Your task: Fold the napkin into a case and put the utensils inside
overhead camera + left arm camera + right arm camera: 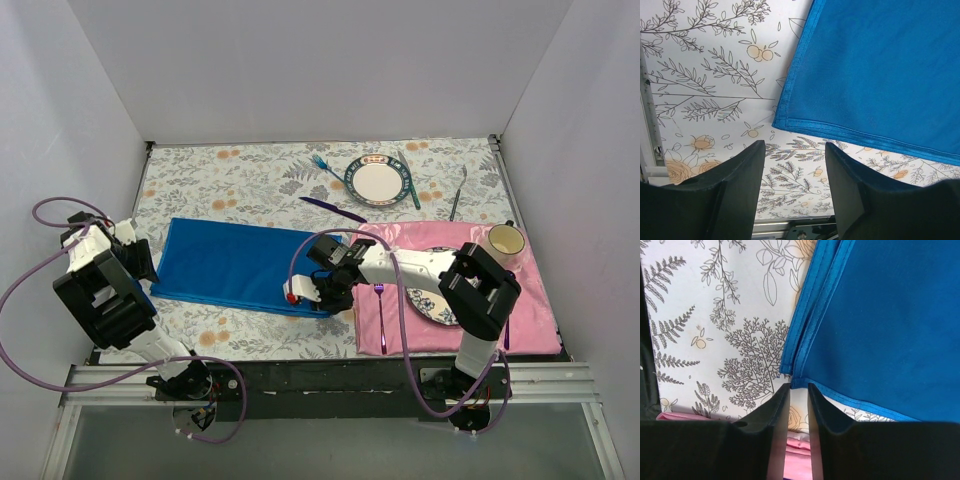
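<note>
The blue napkin (235, 262) lies flat on the floral tablecloth, folded into a long rectangle. My left gripper (143, 262) hovers open just off its near left corner, with the napkin (880, 70) ahead of the tips (795, 145) and nothing between the fingers. My right gripper (322, 300) is at the near right corner. Its jaws (799, 385) stand a narrow gap apart, and the corner of the napkin (890, 325) lies right at the fingertips. The light-blue fork (322, 165) and the dark purple knife (332, 208) lie beyond the napkin, untouched.
A teal-rimmed plate (378, 182) with a teal knife (408, 180) sits at the back, and a grey utensil (457, 195) lies to its right. The pink placemat (520, 300) at the right carries a magenta fork (379, 300), a patterned plate (425, 302) and a cup (506, 240).
</note>
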